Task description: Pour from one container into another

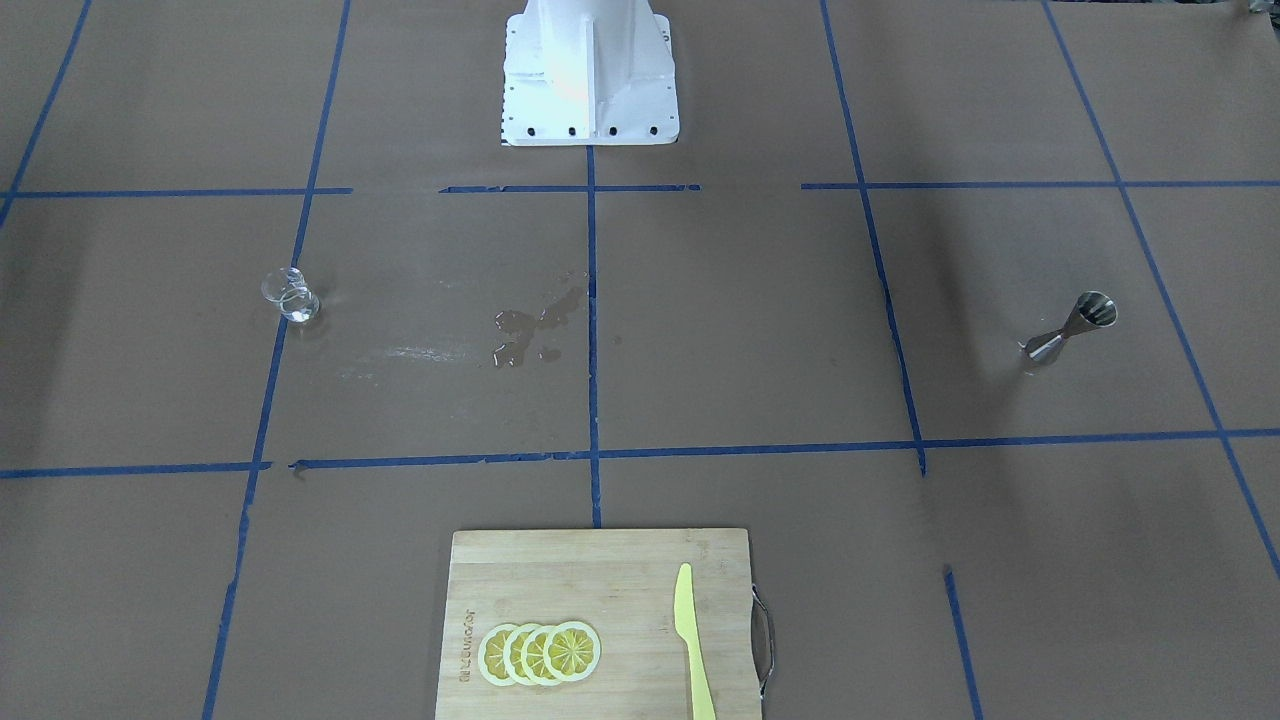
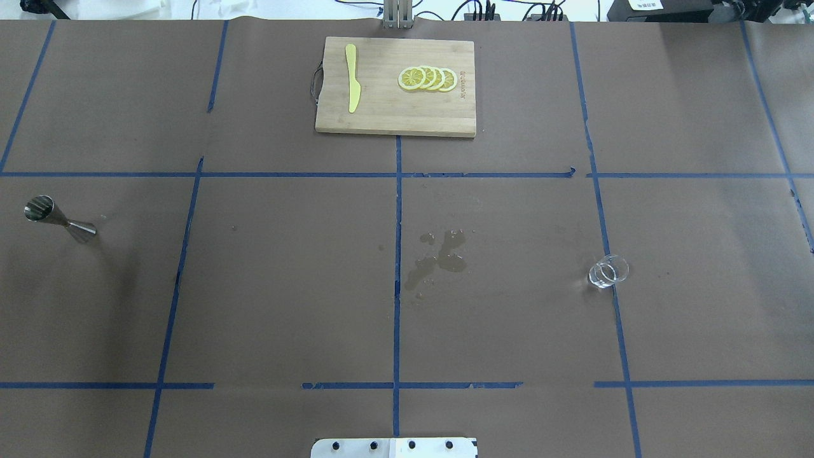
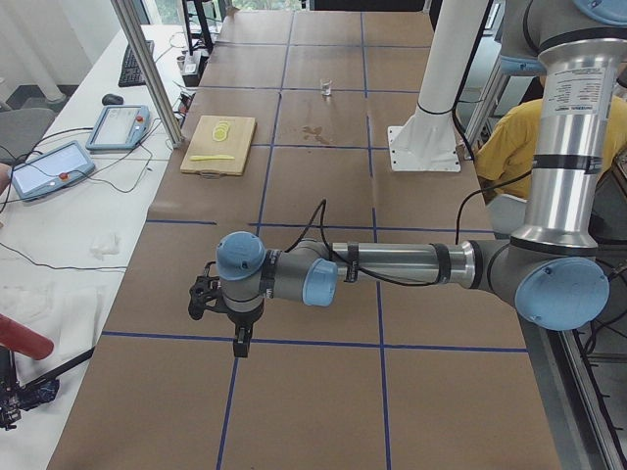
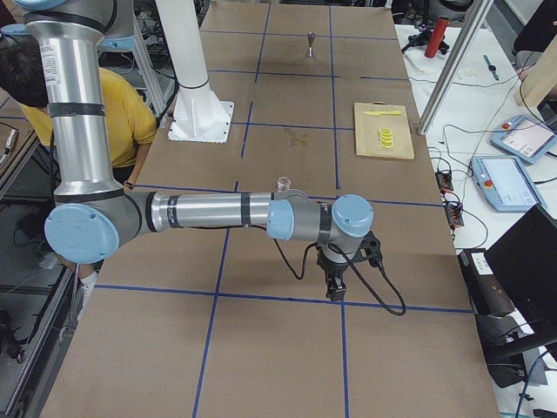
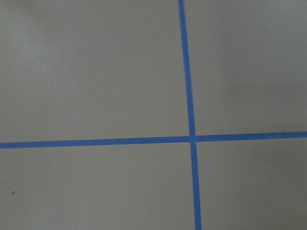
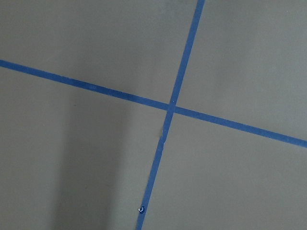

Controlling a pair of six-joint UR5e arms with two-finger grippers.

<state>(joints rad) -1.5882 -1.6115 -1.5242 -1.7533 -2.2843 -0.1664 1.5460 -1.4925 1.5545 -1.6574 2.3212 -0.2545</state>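
The clear glass cup (image 1: 291,296) stands upright on the brown paper on the robot's right side, also seen from above (image 2: 608,271) and far off (image 3: 326,88). The steel jigger (image 1: 1072,327) stands upright on the robot's left side (image 2: 60,219). Neither gripper touches either one. My left gripper (image 3: 240,349) points down over a tape line at the near table end, beyond the jigger. My right gripper (image 4: 332,294) points down at the opposite end, beyond the glass cup (image 4: 283,184). I cannot tell whether either is open or shut. Both wrist views show only paper and tape.
A wooden cutting board (image 2: 381,108) with lemon slices (image 2: 427,78) and a yellow knife (image 2: 351,79) lies at the far middle edge. A wet spill (image 2: 439,257) marks the centre. The white robot base (image 1: 590,80) stands at the robot's edge. A person in yellow (image 4: 113,113) sits behind it.
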